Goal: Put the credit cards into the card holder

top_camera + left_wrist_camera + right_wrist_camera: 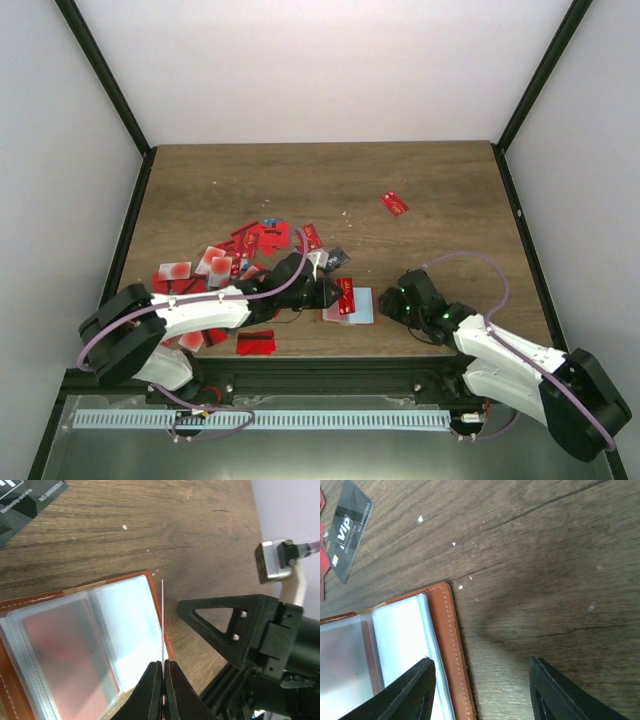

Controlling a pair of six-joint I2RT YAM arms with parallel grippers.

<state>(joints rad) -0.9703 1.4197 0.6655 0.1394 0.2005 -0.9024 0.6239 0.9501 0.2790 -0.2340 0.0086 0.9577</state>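
so the left jaws are pinched tight on one credit card, held edge-on, so from the left wrist camera it's just a thin pale line sticking straight out past the tips; can't call its colour from that angle; the card holder lies open flat on the bench, just to the left of those jaws in that view, clear plastic sleeves facing up, orange-brown rim around them, a reddish tint showing through one sleeve; the held card runs right along the holder's outer rim; whether it actually touches, I can't tell

the right jaws are spread wide apart with nothing gripped; in the right wrist view one tip hangs over the holder's sleeve edge and the other over bare wood, with the stitched rim between them; they sit just across that rim from the left jaws, close but apart

a black VIP card lies out beyond both sets of jaws, clear of the holder; the pile of credit cards, mostly red, is off to the left of the left jaws; a lone red card sits well ahead of the right jaws; another red card lies back behind the left jaws near the bench's front edge
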